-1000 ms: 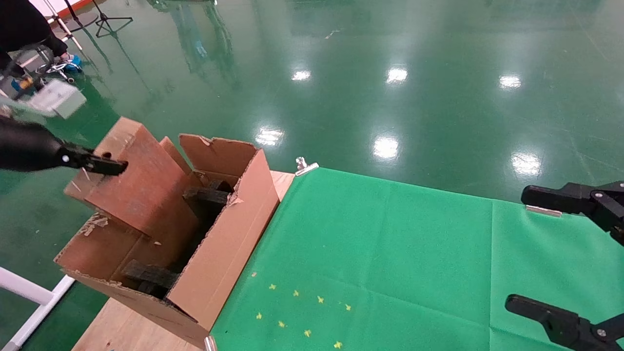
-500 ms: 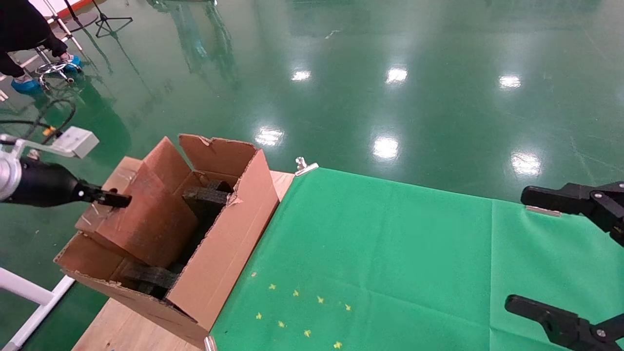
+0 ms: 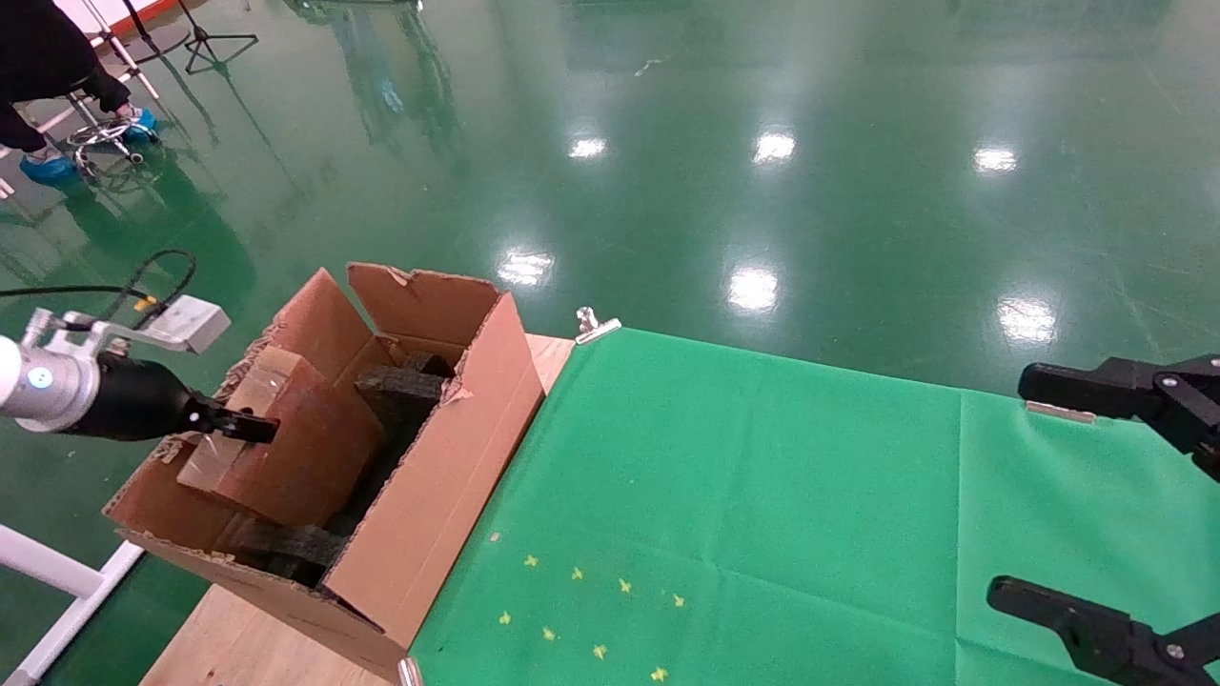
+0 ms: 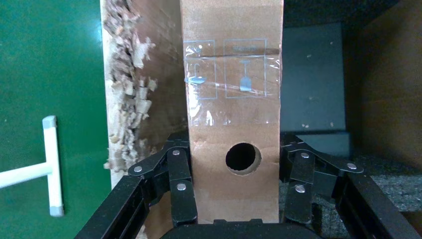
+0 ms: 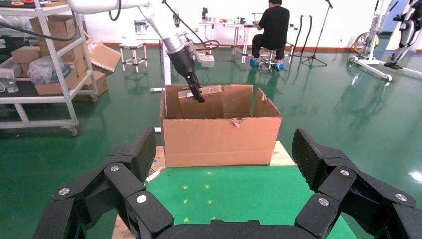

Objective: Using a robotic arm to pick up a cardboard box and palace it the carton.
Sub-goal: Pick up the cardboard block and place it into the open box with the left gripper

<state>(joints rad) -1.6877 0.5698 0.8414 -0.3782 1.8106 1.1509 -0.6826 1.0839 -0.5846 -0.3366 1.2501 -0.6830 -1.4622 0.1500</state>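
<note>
Setting: glossy green floor beyond a table draped in a green cloth, bare light wood showing at its left end.
Carton: large brown corrugated cardboard carton with torn-edged flaps stands on the left end of the table, open at the top, black foam pieces inside it.
Cardboard box: small closed reddish-brown rectangular cardboard box sits tilted, partly down inside the carton's left half, its upper end above the rim; the left wrist view shows a round hole in its narrow face and clear tape farther along.
Left gripper: black two-finger left gripper on the white, silver-wristed robotic arm reaches in from the left over the carton's left wall; its fingers press both sides of the box at the hole end, clamped on it.
Right gripper: black right gripper hangs over the cloth at the far right edge, well apart from the carton, fingers spread wide with nothing between them.
Background: person in black seated at a far desk.
</note>
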